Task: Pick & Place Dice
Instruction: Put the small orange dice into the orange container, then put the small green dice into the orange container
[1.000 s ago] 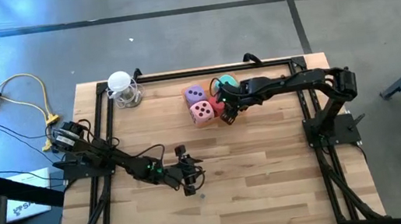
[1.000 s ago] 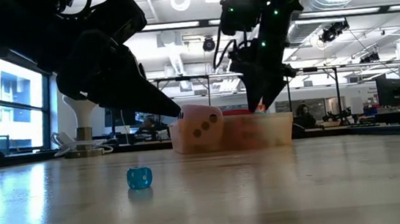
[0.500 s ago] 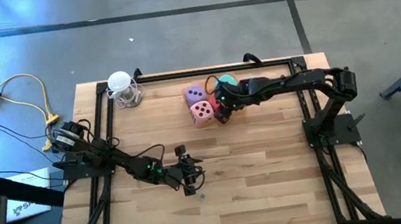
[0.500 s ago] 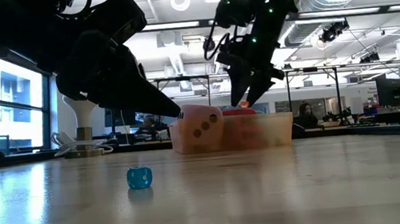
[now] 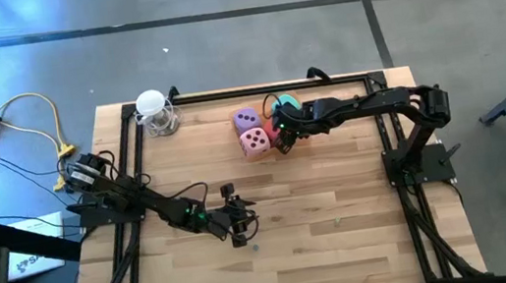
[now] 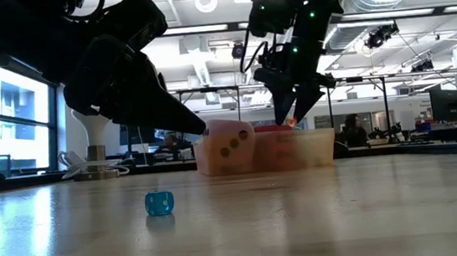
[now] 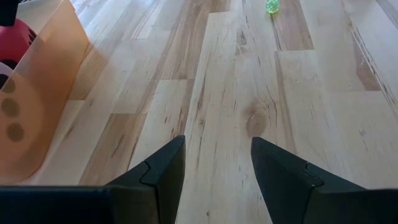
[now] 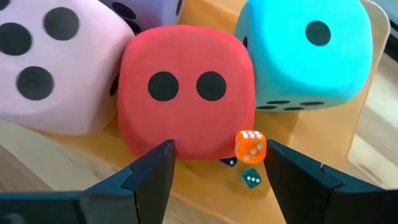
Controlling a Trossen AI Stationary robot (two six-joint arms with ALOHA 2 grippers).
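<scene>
Red die [image 8: 186,87] sits in the orange tray [image 8: 348,143] at the far middle of the table, pink die [image 5: 254,141] to its left, teal die [image 8: 308,53] beyond. Right gripper [image 8: 217,177], jaws open and empty, has dipped back over it, poised to grasp. Left gripper [image 7: 217,171] waits near, open

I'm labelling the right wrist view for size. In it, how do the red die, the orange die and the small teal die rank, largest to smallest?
1. Red die, by far the largest.
2. Orange die.
3. Small teal die, a bit smaller than the orange one; that one is closer to the camera, so nearness skews this.
</scene>
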